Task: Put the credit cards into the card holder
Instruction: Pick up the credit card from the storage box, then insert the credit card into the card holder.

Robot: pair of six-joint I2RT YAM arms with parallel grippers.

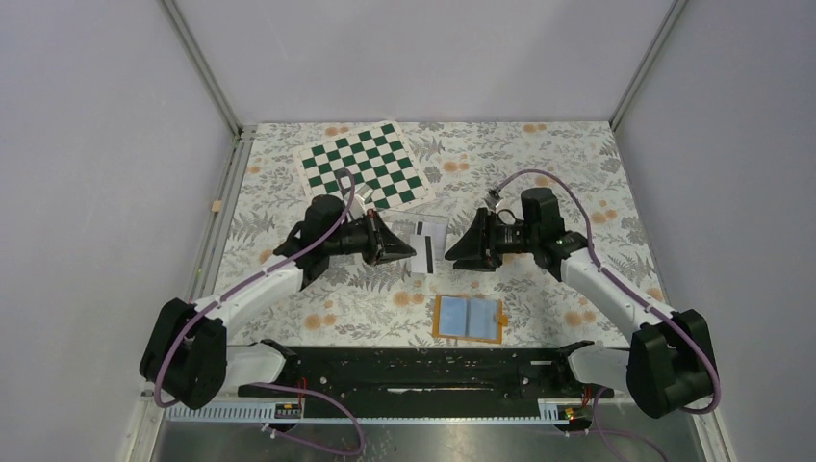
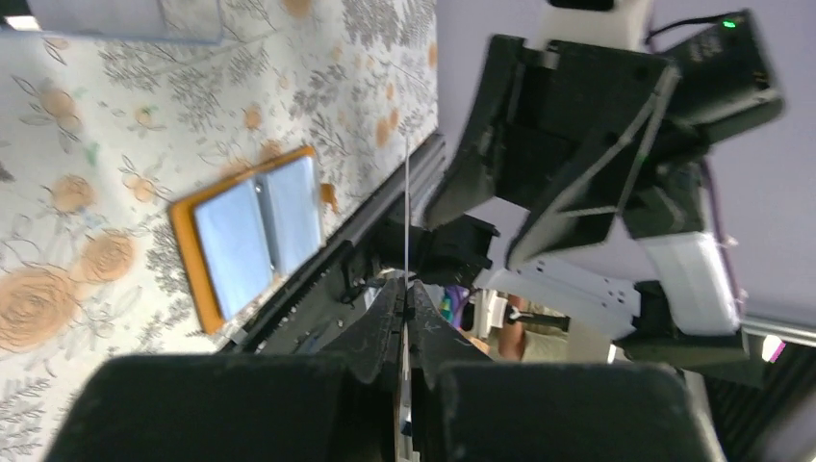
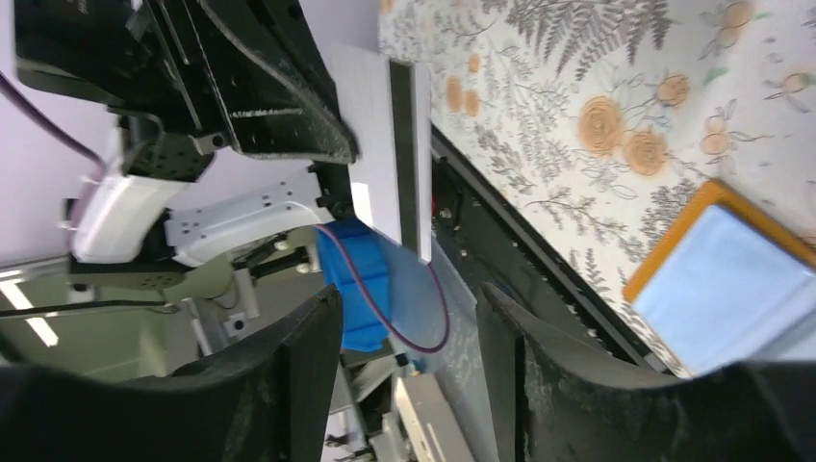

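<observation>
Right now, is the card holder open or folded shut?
Open: the card holder lies spread flat, its light blue inside facing up.

Plain grey walls [image 1: 96, 144], floral-patterned tabletop [image 1: 385, 303]

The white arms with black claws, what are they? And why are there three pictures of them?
They are two robot arms bolted to the edge of a flowery table. One picture looks down from a camera above. The other two come from little cameras on the arms' wrists, so each shows its own black fingers up close. Each claw is called a gripper. The left gripper is shut on a thin white card with a black stripe, holding it up off the table. The right gripper is open, right beside the card but not holding it. On the table lie an open orange card holder, blue inside, and a green and white chessboard.
</observation>
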